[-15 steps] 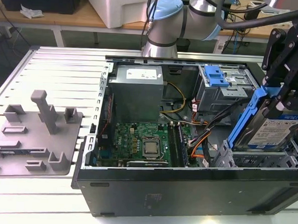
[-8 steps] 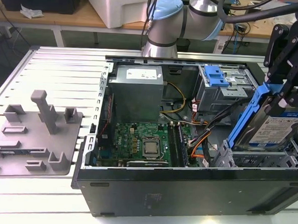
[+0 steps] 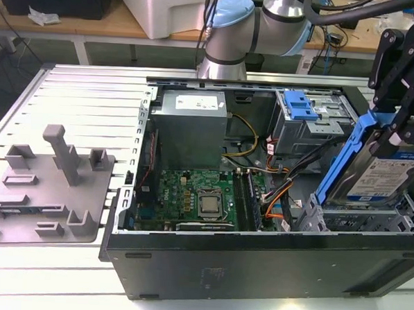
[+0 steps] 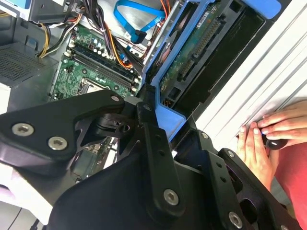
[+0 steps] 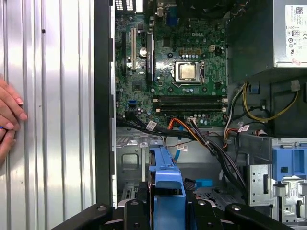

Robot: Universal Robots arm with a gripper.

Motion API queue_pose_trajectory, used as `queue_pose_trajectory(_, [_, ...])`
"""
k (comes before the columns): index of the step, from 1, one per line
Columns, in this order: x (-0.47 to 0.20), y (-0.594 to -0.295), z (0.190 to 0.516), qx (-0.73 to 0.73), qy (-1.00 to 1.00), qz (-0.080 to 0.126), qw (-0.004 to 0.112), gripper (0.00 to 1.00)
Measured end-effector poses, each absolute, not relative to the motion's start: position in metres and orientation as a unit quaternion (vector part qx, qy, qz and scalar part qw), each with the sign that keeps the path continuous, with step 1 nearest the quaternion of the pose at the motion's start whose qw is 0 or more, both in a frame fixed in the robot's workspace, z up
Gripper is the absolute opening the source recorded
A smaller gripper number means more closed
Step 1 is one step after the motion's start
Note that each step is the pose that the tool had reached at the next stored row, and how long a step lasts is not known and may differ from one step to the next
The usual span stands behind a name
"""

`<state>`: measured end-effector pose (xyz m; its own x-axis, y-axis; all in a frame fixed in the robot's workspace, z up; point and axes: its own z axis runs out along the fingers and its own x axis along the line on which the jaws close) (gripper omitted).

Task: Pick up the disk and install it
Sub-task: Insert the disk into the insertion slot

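The exterior view holds one open computer case (image 3: 256, 269), one motherboard (image 3: 191, 196), one grey power-supply box (image 3: 191, 119), one disk (image 3: 393, 175) in a blue carrier, one separate blue bracket (image 3: 300, 104) and one grey fixture plate (image 3: 45, 188), all on one desk (image 3: 79, 86). The first wrist view shows one processor (image 5: 187, 72). The second wrist view shows two hands (image 4: 254, 151) of a person

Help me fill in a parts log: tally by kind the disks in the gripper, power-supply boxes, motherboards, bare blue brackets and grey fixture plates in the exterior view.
Disk, held in the gripper: 1
Grey power-supply box: 1
Green motherboard: 1
Bare blue bracket: 1
Grey fixture plate: 1
Total: 5
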<state>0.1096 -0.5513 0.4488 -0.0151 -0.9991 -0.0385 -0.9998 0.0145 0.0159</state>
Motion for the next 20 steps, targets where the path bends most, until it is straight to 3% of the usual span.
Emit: queue_pose_trajectory(20, [0.1096, -0.5508, 0.4546, -0.701, 0.713, 0.019, 0.008, 0.37])
